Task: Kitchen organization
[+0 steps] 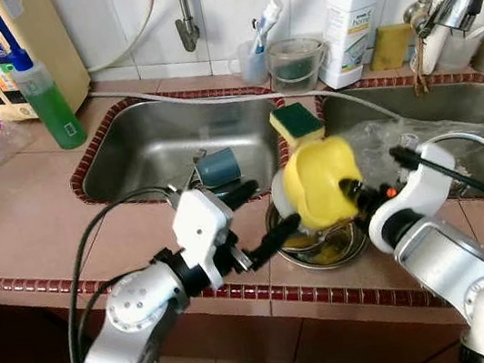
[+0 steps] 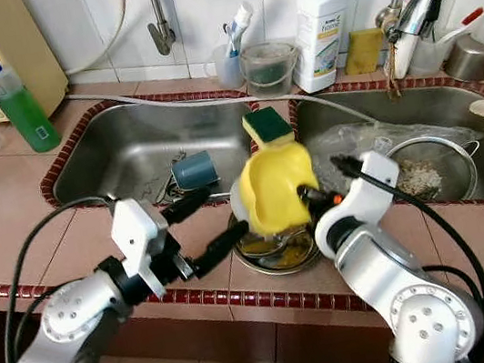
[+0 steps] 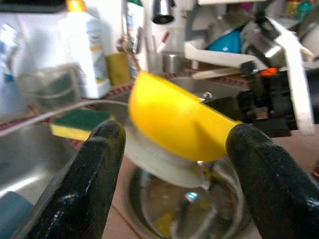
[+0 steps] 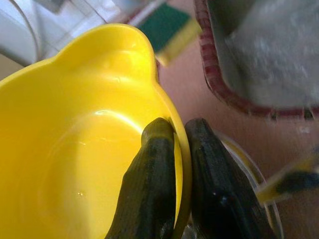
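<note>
On the tiled counter (image 1: 7, 209) between two sinks, the right pincer (image 4: 178, 137) pinches a yellow bowl (image 1: 320, 180) by its rim, above a steel bowl (image 2: 277, 254) it partly hides. The left pincer (image 1: 261, 213) is spread just beside. The right wrist view reveals the yellow bowl's hollow; the left wrist view is blurred.

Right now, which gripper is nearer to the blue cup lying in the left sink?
Left. The left gripper, open, sits just in front of the blue cup. The right gripper is farther right, pinching the yellow bowl's rim.
</note>
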